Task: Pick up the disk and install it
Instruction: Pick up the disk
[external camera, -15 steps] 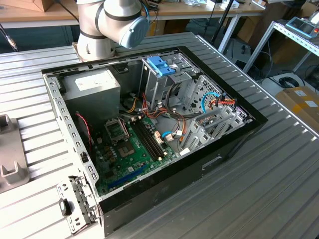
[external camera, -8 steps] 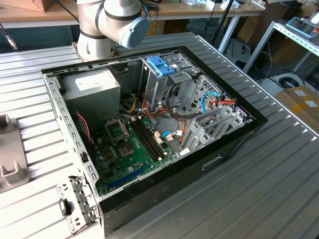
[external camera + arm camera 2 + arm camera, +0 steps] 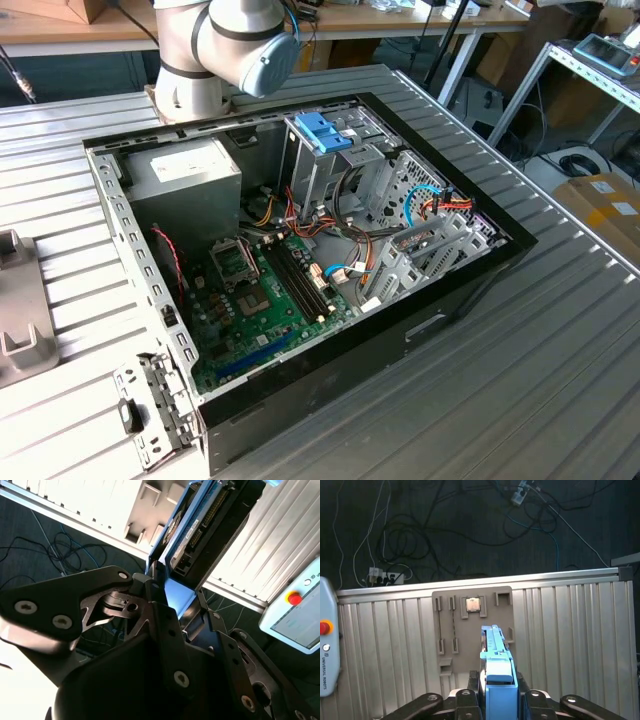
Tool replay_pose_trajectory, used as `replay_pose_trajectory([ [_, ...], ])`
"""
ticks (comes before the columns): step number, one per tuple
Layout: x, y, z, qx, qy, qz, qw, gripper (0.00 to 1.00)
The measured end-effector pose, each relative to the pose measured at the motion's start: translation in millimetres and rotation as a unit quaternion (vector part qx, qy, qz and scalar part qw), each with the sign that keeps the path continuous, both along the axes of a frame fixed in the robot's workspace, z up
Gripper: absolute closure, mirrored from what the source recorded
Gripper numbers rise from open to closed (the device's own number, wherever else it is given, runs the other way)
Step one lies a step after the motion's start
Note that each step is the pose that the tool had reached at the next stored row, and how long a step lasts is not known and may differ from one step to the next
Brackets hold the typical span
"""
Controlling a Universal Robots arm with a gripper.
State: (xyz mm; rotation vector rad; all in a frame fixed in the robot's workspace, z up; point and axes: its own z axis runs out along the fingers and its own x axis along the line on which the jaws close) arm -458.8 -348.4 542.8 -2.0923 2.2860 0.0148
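In both wrist views my gripper (image 3: 497, 696) (image 3: 172, 597) is shut on the disk. The disk (image 3: 493, 647) is a flat drive with light-blue plastic rails, and it sticks out edge-on from between the black fingers (image 3: 470, 700). In the second wrist view the disk (image 3: 210, 525) shows its dark body and connector end, with a blue rail along one side. It hangs in the air above a grey moulded holder (image 3: 470, 645) on the ribbed metal table (image 3: 560, 640). The arm's base (image 3: 215, 50) stands behind the open computer case (image 3: 470, 290) in the exterior view.
Inside the case are a silver drive cage with a blue latch (image 3: 322, 130), a grey power-supply box (image 3: 185, 170) and a green board (image 3: 260, 290) with cables. A small chip (image 3: 472, 605) lies in the holder. A pendant with a red button (image 3: 325, 627) lies on the table. Cables trail on the floor.
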Motion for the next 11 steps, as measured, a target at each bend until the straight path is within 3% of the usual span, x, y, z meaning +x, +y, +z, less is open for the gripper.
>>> replay_pose_trajectory([
  [11,6.5,0.0,0.0,-0.0011,0.0,0.0,1.0,0.63],
])
